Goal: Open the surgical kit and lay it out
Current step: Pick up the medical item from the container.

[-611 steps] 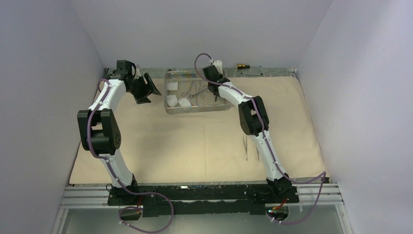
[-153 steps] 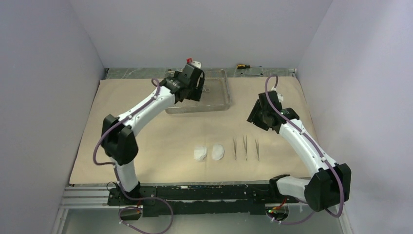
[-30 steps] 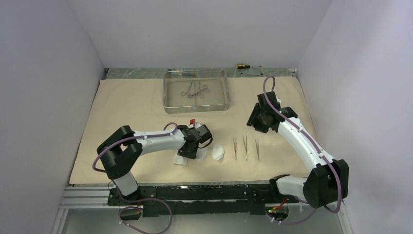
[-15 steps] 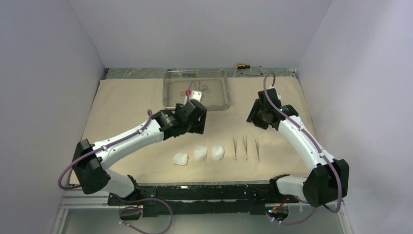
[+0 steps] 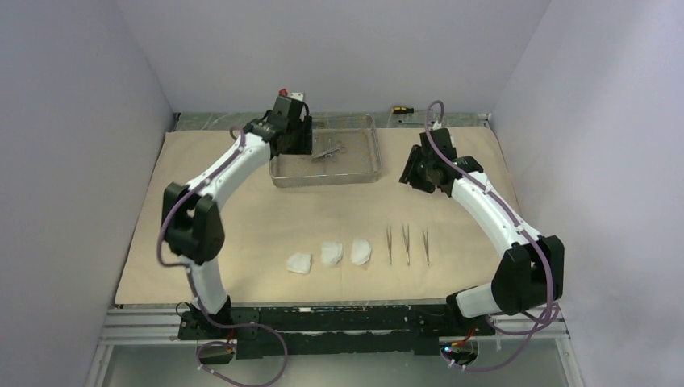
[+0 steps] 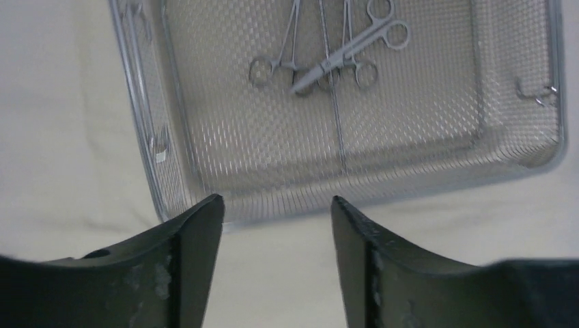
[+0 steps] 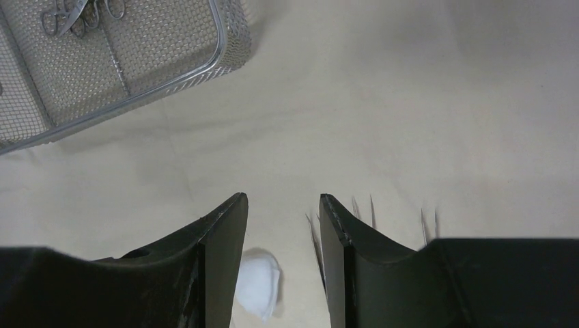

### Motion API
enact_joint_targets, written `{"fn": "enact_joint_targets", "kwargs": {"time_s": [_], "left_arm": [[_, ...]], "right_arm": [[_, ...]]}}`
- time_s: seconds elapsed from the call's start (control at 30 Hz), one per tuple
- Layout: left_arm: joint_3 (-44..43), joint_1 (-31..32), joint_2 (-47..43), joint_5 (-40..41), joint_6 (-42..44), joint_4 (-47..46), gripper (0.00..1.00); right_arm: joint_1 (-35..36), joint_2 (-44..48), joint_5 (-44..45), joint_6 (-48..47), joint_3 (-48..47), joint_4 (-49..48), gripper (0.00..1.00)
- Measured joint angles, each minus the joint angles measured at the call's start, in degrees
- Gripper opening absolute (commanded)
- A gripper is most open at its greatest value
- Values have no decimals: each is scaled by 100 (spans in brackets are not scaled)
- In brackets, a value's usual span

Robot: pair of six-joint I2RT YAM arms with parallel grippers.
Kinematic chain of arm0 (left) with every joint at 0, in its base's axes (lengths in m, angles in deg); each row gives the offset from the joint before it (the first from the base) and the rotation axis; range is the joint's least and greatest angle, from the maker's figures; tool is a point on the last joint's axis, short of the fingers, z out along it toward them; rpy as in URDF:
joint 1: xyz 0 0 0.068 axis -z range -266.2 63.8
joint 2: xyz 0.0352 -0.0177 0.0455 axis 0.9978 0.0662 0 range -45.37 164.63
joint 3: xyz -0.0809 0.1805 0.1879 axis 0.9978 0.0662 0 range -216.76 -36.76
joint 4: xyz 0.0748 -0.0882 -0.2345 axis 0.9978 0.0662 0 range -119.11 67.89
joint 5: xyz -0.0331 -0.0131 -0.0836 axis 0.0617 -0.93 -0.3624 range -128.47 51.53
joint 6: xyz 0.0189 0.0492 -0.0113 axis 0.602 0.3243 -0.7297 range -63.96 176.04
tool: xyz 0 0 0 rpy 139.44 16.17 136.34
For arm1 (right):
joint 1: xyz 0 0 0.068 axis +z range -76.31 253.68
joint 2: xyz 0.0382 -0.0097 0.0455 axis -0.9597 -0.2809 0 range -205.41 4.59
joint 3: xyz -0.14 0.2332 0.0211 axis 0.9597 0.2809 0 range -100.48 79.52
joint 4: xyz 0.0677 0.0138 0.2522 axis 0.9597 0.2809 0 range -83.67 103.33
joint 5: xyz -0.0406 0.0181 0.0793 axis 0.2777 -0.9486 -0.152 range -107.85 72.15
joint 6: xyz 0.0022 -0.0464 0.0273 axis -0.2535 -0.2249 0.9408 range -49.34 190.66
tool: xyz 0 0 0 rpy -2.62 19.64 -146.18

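Three white gauze pads point(image 5: 331, 254) and three slim tweezers point(image 5: 406, 243) lie in one row on the beige wrap cloth point(image 5: 242, 218). Beyond them, the right claw point(image 7: 281, 201) hangs open and empty beside the mesh tray point(image 6: 171, 137). The left claw point(image 6: 276, 205), also open and empty, hovers over the tray's left end. Inside, the steel clamps point(image 6: 328, 61) overlap, too tangled to count.

Top cam's high at the near edge, looking down on the whole cloth point(image 5: 242, 226). Left wrist cam looks down close over the tray point(image 6: 423, 116). Right wrist cam's further off, sharing the tray's corner.
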Motion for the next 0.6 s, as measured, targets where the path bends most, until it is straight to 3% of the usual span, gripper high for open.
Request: {"fn": "enact_joint_targets", "kwargs": {"time_s": [0.17, 0.4, 0.6], "left_arm": [[-1353, -483, 1491, -791, 516, -44, 46], [-2839, -507, 3130, -1709, 1300, 2, 52], [-3202, -472, 3753, -2063, 1663, -68, 55]], "right_arm": [[0, -131, 70, -203, -87, -11, 47], [2, -413, 295, -439, -160, 17, 47], [0, -697, 321, -461, -245, 31, 47]]}}
